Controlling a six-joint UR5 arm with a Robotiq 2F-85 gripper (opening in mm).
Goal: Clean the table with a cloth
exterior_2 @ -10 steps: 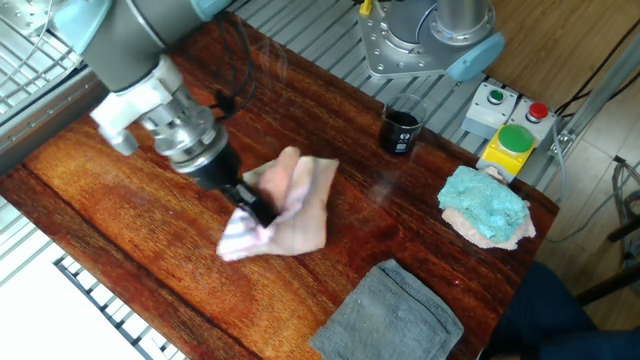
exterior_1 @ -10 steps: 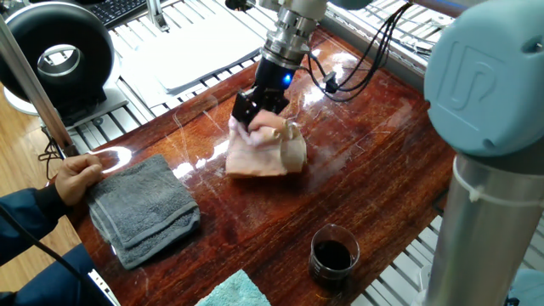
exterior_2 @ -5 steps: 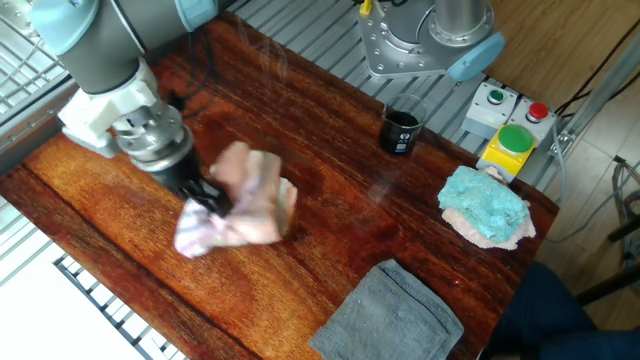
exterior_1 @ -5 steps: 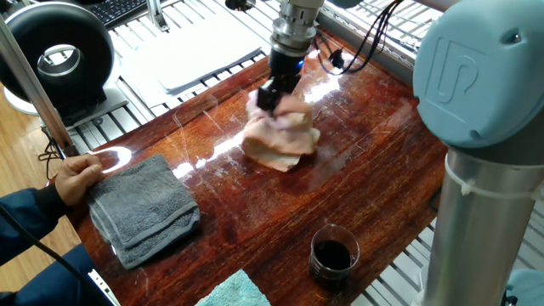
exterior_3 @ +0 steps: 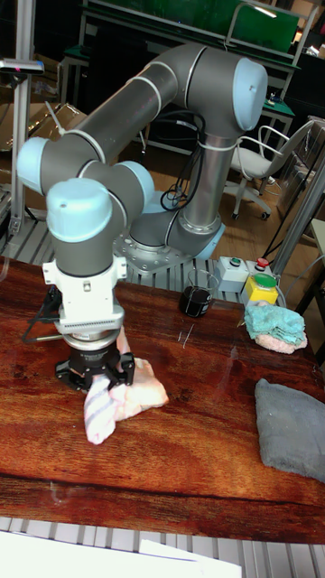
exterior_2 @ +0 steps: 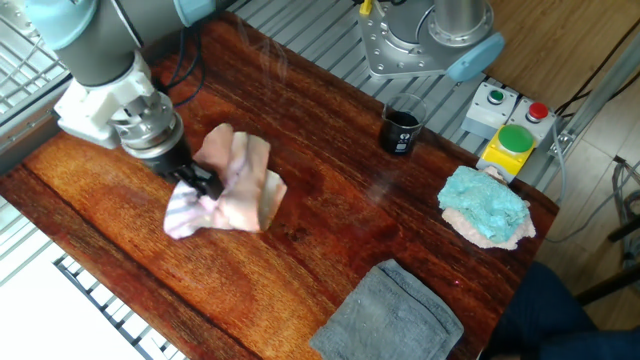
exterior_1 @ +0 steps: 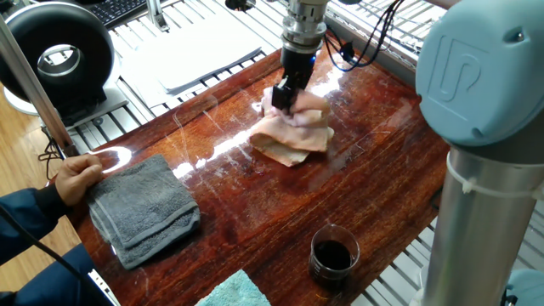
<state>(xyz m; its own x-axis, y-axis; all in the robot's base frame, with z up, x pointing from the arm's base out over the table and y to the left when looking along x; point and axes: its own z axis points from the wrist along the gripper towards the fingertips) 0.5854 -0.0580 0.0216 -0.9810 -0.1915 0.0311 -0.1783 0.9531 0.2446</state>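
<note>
Partly, cloth [exterior_2: 232, 186] hiding gripper [exterior_2: 200, 185] fingertips.

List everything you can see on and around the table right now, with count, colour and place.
Glossy reddish-brown wooden table: one, under everything.
Pale pink striped cloth: one, crumpled on the table, pinched by the gripper.
Folded dark grey towel: one, near a table edge.
Teal crumpled cloth: one, at a table corner.
Clear glass of dark liquid: one, upright by the robot base.
Yellow button box with green button: one, off the table beside the teal cloth.
Black round device: one, beyond the table.
Person's hand: one, beside the grey towel.
Black two-finger gripper: one, closed on the pink cloth.
</note>
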